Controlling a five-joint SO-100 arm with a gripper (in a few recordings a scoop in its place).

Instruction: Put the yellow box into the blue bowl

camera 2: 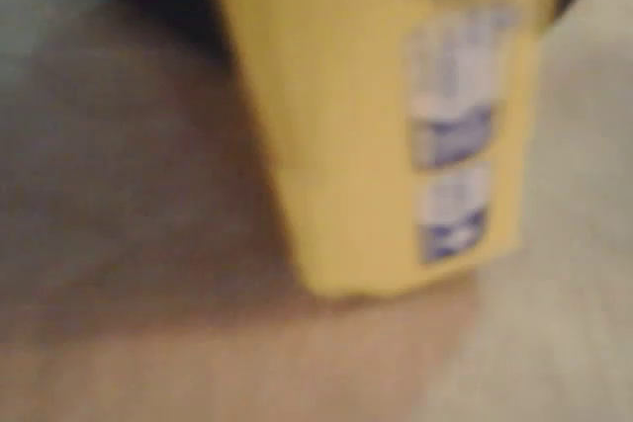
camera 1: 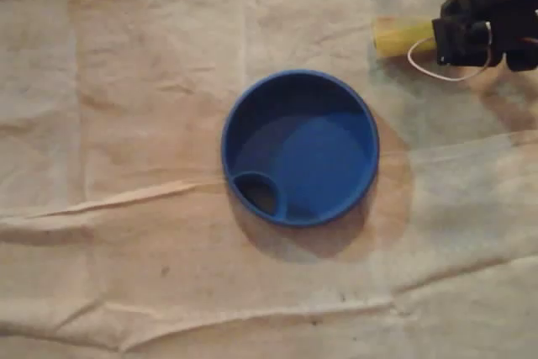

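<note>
A yellow box (camera 1: 402,35) lies lengthwise at the top right of the overhead view, its right end tucked under my black gripper (camera 1: 444,38). In the wrist view the box (camera 2: 376,116) is very close and blurred, with white and blue labels on one face, sticking out from dark jaws at the top edge above the cloth. The jaws look shut on its near end. The blue bowl (camera 1: 300,147) sits in the middle of the table, down and to the left of the gripper, with a small round inset at its lower left.
A wrinkled beige cloth (camera 1: 126,124) covers the table, with raised folds across the lower half. A thin white cable loop (camera 1: 445,73) hangs below the gripper.
</note>
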